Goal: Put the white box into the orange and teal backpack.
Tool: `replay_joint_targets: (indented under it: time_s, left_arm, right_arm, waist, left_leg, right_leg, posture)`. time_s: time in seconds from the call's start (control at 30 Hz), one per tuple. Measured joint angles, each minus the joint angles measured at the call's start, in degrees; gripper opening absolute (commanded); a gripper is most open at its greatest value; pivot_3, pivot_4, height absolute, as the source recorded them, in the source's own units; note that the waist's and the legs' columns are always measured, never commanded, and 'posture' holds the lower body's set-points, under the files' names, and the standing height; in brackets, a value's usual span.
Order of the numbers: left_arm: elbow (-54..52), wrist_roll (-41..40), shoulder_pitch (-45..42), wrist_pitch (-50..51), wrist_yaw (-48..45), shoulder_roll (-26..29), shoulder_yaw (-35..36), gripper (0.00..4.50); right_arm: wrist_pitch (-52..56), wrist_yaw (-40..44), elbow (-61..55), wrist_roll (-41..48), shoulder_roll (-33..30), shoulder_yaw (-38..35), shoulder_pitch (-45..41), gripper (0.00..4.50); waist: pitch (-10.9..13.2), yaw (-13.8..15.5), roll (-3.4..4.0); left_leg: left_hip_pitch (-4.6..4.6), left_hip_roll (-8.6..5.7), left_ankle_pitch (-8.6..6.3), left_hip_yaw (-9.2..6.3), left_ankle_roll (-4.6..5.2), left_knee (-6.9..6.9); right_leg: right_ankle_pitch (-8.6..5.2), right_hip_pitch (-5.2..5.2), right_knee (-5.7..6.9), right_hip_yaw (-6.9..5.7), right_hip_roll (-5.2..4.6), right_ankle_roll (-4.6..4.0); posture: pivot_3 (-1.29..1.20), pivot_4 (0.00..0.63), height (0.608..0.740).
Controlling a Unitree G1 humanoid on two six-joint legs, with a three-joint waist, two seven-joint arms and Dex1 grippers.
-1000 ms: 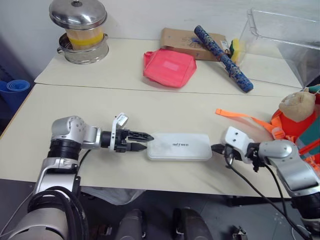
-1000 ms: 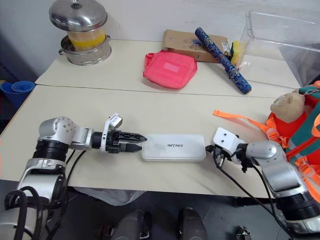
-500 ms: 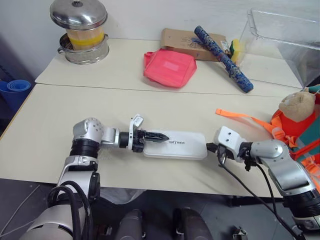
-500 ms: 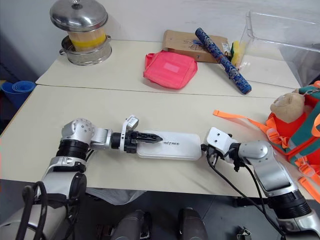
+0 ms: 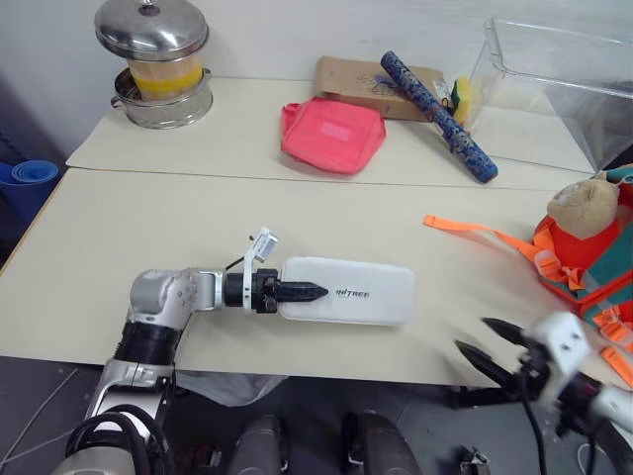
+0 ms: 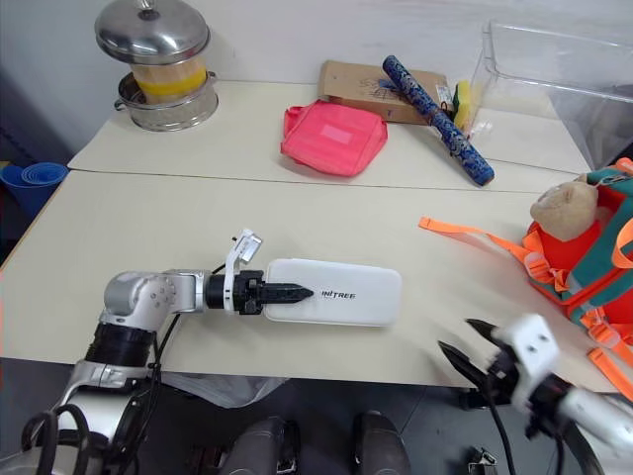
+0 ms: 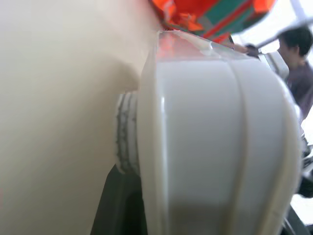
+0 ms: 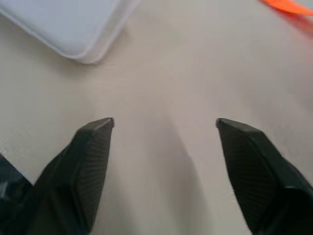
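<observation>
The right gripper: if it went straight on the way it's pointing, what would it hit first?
Probably the white box. The right gripper stands open, apart from it, aimed over bare table toward the box's near corner.

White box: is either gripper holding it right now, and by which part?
The left gripper is clamped on the white box at its left end, one finger on top. The right gripper is open and holds nothing.

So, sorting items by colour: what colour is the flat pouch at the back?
Pink-red pouch, clearest in the right eye view.

Orange and teal backpack [image 6: 593, 267] cut by frame edge; right hand [image 5: 492, 344] motion-blurred.
</observation>
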Motion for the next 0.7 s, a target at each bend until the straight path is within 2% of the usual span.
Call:
replay_joint_targets:
  time_s: [0.07, 0.17, 0.3, 0.4, 0.5, 0.6, 0.7]
  left_arm:
    - [-0.7, 2.8, 1.7, -10.8, -6.5, 0.1, -2.2, 1.19]
    - [0.3, 4.9, 2.9, -19.4, -11.8, -0.2, -3.1, 1.19]
    - [0.5, 6.7, 3.0, -25.1, -15.7, -0.5, -4.4, 1.19]
    - [0.8, 7.7, 3.1, -26.1, -17.0, -0.3, -5.1, 1.19]
    - [1.6, 8.0, 3.2, -26.7, -17.4, -0.4, -5.0, 1.19]
    - [2.3, 8.5, 3.4, -27.3, -17.2, -0.8, -4.9, 1.19]
    - [2.2, 8.5, 3.6, -27.3, -16.2, -1.2, -4.3, 1.19]
  right_arm:
    - [-3.1, -1.9, -1.9, 1.5, 5.0, -5.3, 4.7, 4.47]
    - [-7.0, -4.7, -2.7, 2.7, 10.5, -11.0, 10.2, 4.47]
    - [-10.6, -4.7, -2.0, 6.1, 12.0, -17.5, 15.8, 4.47]
    - [-10.9, -2.4, 1.7, 10.7, 8.5, -23.7, 18.7, 4.47]
    - [-10.3, -0.4, 5.2, 13.5, 2.6, -26.2, 17.3, 4.47]
    - [-9.5, -1.2, 12.0, 13.3, -6.6, -24.2, 6.1, 4.47]
    - [-7.6, -2.1, 19.3, 12.2, -13.5, -18.4, -5.9, 4.47]
  waist:
    - [-0.1, 0.0, 0.10]
    - [-0.1, -0.1, 0.12]
    - [-0.1, -0.3, 0.23]
    - [-0.1, -0.4, 0.23]
    - [-0.1, -0.6, 0.22]
    - [-0.1, -1.1, 0.22]
    - [-0.1, -0.7, 0.28]
  left_leg:
    - [0.03, 0.00, -0.06, 0.01, -0.01, -0.15]
    - [0.05, -0.01, 0.00, 0.00, 0.14, -0.37]
    - [0.08, -0.03, -0.02, 0.00, 0.25, -0.51]
    - [0.09, -0.02, -0.17, 0.01, 0.57, -0.53]
    - [0.14, -0.01, -0.18, 0.01, 0.64, -0.50]
    - [0.19, -0.05, -0.18, 0.00, 0.71, -0.39]
    - [0.23, -0.05, -0.12, -0.05, 0.62, -0.45]
  right_leg:
    - [0.00, 0.02, -0.11, 0.01, -0.01, -0.01]
    - [0.00, 0.00, -0.24, 0.02, -0.03, -0.01]
    - [0.00, 0.01, -0.32, 0.05, -0.07, -0.02]
    - [-0.01, 0.02, -0.38, 0.06, -0.07, -0.02]
    - [0.00, 0.06, -0.36, 0.07, -0.07, -0.02]
    - [0.02, 0.17, -0.35, 0.08, -0.10, 0.00]
    - [0.01, 0.18, -0.31, 0.02, -0.04, -0.01]
  posture:
    - [0.00, 0.150, 0.740]
    - [0.00, 0.150, 0.740]
    - [0.00, 0.150, 0.740]
    - [0.00, 0.150, 0.740]
    - [0.00, 0.150, 0.740]
    - [0.00, 0.150, 0.740]
    - [0.00, 0.150, 0.740]
